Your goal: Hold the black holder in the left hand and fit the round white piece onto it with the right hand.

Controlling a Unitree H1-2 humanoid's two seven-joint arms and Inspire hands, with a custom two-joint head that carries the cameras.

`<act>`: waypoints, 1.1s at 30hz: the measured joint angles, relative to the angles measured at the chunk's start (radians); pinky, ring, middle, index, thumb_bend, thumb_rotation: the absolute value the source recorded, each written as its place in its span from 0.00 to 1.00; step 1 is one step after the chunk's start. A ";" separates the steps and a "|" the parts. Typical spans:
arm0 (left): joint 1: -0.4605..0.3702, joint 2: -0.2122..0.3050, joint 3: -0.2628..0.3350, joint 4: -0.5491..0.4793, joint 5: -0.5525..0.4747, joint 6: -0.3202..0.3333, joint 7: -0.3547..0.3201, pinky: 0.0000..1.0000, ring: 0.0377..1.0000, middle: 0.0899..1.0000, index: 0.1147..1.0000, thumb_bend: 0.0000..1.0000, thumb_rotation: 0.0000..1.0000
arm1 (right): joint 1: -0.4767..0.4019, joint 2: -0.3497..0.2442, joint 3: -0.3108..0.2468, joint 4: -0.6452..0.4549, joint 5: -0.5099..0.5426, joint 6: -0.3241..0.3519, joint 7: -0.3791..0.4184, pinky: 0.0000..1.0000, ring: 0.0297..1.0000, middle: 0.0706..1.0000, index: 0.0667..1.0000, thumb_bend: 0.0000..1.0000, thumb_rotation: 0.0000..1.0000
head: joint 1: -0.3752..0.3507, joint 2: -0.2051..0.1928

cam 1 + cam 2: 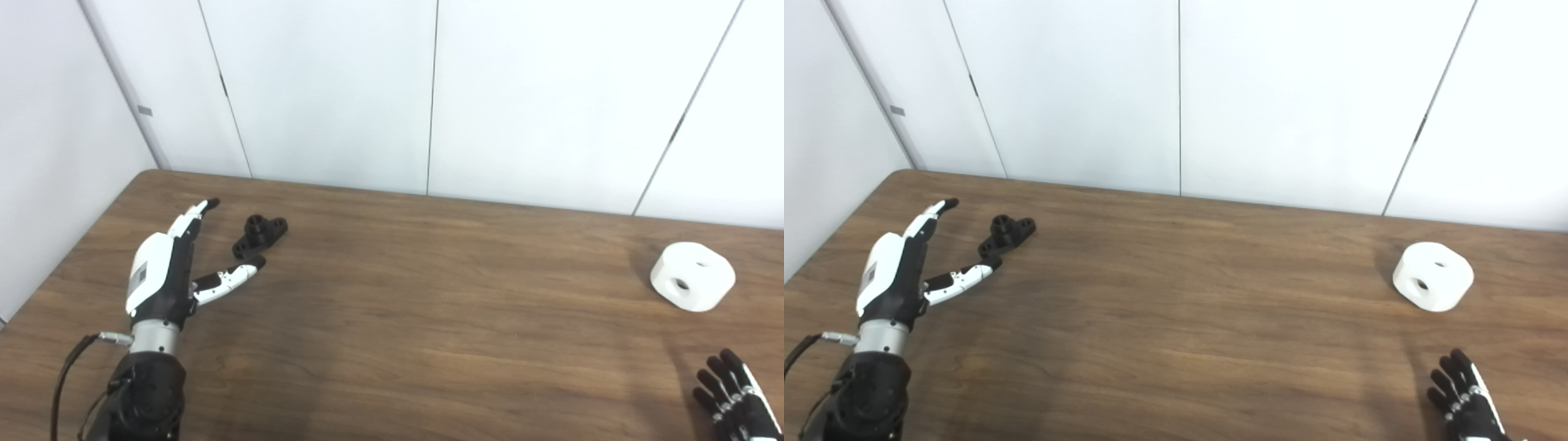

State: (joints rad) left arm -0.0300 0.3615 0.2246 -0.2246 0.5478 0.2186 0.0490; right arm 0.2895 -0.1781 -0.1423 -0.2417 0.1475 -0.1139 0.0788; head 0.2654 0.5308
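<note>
A small black holder [259,235] lies on the wooden table [416,318] at the far left. My left hand [174,263] is open beside it, fingers stretched past its left side and the thumb tip just below it; I cannot tell if they touch. The round white piece [693,275], with holes in its top and side, rests on the table at the far right. My right hand [735,395] shows only its dark fingers at the bottom right corner, spread and open, well below the white piece and holding nothing.
White wall panels [429,92] stand close behind the table's far edge. The table's left edge runs diagonally just beyond my left arm. A black cable [70,367] loops off the left wrist.
</note>
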 measured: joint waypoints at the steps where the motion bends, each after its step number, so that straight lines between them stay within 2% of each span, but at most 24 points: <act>1: -0.009 0.009 -0.004 0.016 0.009 0.000 0.002 0.96 0.96 0.92 0.89 0.82 0.43 | 0.000 0.000 0.000 0.000 -0.001 0.000 0.000 0.91 0.92 0.94 0.93 0.67 0.95 | 0.000 0.000; 6: -0.070 0.057 -0.052 0.132 0.089 0.000 0.035 1.00 0.95 0.90 0.85 0.83 0.43 | 0.000 0.000 0.002 0.000 -0.007 0.000 -0.001 0.92 0.93 0.94 0.94 0.65 0.96 | -0.003 0.003; 12: -0.125 0.060 -0.102 0.259 0.152 0.012 0.073 1.00 0.96 0.91 0.85 0.87 0.46 | 0.000 0.004 0.003 -0.002 -0.007 0.000 -0.001 0.92 0.93 0.94 0.94 0.64 0.96 | -0.006 0.006; 16: -0.154 0.060 -0.111 0.327 0.151 0.036 0.075 1.00 0.96 0.92 0.85 0.87 0.43 | 0.000 0.005 0.003 -0.003 -0.007 0.002 -0.002 0.91 0.92 0.94 0.94 0.65 0.96 | -0.011 0.009; 23: -0.190 0.062 -0.128 0.434 0.147 0.046 0.099 1.00 0.97 0.93 0.84 0.89 0.46 | 0.000 0.008 0.002 -0.004 -0.005 0.005 -0.006 0.89 0.92 0.93 0.93 0.66 0.94 | -0.014 0.017; 33: -0.229 0.068 -0.141 0.521 0.116 0.047 0.120 1.00 0.97 0.93 0.82 0.87 0.45 | 0.003 0.014 0.001 -0.019 -0.005 0.028 -0.020 0.88 0.91 0.92 0.92 0.67 0.93 | -0.018 0.043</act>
State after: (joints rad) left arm -0.2589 0.4296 0.0835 0.2966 0.6636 0.2656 0.1692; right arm 0.2922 -0.1642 -0.1410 -0.2603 0.1427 -0.0863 0.0592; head 0.2470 0.5737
